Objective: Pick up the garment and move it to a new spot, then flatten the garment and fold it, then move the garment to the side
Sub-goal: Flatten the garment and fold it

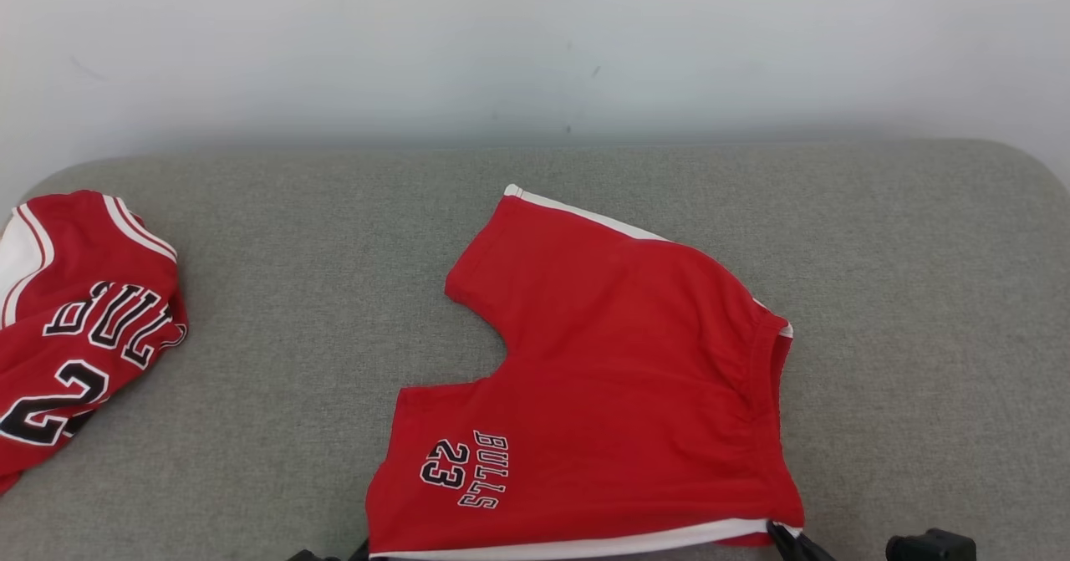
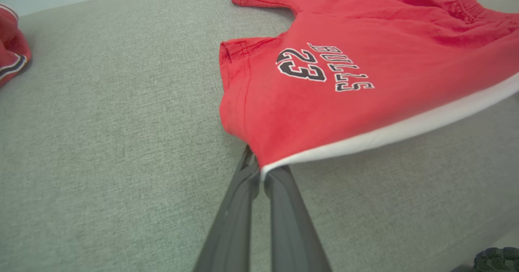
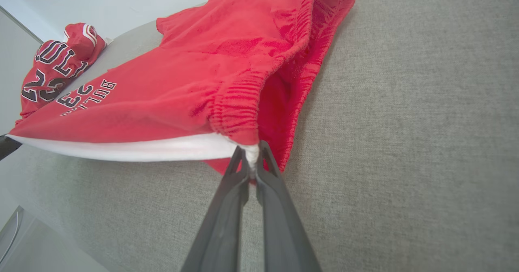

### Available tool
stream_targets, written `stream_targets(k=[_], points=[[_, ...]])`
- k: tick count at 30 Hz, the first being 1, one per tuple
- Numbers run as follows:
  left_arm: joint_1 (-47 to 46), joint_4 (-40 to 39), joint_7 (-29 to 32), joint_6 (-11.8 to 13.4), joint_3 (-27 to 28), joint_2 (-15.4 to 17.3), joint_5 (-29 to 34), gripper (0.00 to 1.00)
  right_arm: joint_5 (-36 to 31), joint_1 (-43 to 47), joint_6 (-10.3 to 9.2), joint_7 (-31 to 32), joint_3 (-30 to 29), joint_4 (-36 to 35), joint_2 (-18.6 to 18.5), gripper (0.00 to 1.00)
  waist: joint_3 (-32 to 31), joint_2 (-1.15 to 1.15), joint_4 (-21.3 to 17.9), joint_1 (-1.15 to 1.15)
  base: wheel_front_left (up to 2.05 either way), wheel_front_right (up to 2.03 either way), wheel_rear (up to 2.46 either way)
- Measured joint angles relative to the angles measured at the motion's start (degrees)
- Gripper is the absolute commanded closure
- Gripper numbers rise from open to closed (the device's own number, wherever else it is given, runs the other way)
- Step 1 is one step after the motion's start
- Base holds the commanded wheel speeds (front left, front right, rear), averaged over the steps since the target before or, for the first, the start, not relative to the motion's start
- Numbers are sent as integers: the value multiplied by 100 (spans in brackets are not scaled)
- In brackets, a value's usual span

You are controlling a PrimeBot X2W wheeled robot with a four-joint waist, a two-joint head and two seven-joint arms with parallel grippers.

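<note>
The wide grey woven cushion top point(image 1: 251, 427) carries the red cotton basketball shorts point(image 1: 619, 360) at its near middle. The legs point to the robot's left and the waist to its right, and the near edge is lifted just off the fabric. A bunched red sleeveless jersey point(image 1: 75, 327) lies well apart at the left edge. The left gripper point(image 2: 259, 168) is clenched on the near leg's hem corner, and the right gripper point(image 3: 251, 158) is clenched on the waist corner, both on the white side stripe point(image 1: 585, 544). This looks like the flattening step. To do it well, I judge the arms should draw apart evenly until the stripe is taut, drag gently toward the robot so the far leg trails flat, then lower together before releasing. The cloth is mostly smooth, puckered at the elastic waistband point(image 1: 765, 377), with the far leg splayed away. A small black-and-white "BULLS 23" print point(image 1: 464, 471) sits by the near hem.
</note>
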Motion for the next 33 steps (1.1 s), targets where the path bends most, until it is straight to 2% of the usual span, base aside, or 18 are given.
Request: stream_targets(k=[4, 9, 11, 12, 18, 21, 26, 31, 33], points=[[-138, -14, 22, -87, 18, 164, 149, 100, -20, -32, -1, 118, -172, -283, 109, 100, 46, 0, -73, 0, 0, 0, 0], [-888, -74, 425, -377, -45, 439, 476, 100, 18, -365, -1, 343, -331, -560, 142, 100, 172, 1, -212, 0, 0, 0, 0], [-1285, -99, 660, -571, -54, 530, 576, 100, 85, -589, 0, 414, -397, -612, 167, 100, 261, 1, -268, 0, 0, 0, 0], [-1285, -99, 660, -571, -54, 530, 576, 100, 85, -589, 0, 414, -397, -612, 167, 100, 261, 1, -268, 0, 0, 0, 0], [-2699, -4, 1594, -1327, -18, 666, 750, 100, 419, -1356, -1, 653, -622, -549, 281, 100, 611, 1, -445, 1, 0, 0, 0], [-3385, 192, 2185, -1781, -62, 639, 778, 100, 458, -1794, -1, 742, -569, -455, 328, 100, 824, 1, -557, 1, 0, 0, 0], [-4339, 715, 2792, -2369, -70, 458, 816, 100, 515, -2476, 0, 793, -352, -207, 483, 100, 1181, 1, -781, 2, 0, 0, 0], [-5060, 1445, 3218, -2714, -181, 193, 875, 100, 565, -3034, -1, 769, -138, 169, 605, 100, 1512, 2, -1025, 2, 0, 0, 0], [-5315, 1736, 3318, -2776, -197, 101, 858, 100, 576, -3267, -1, 776, -37, 322, 661, 100, 1630, 2, -1130, 2, 0, 0, 0]])
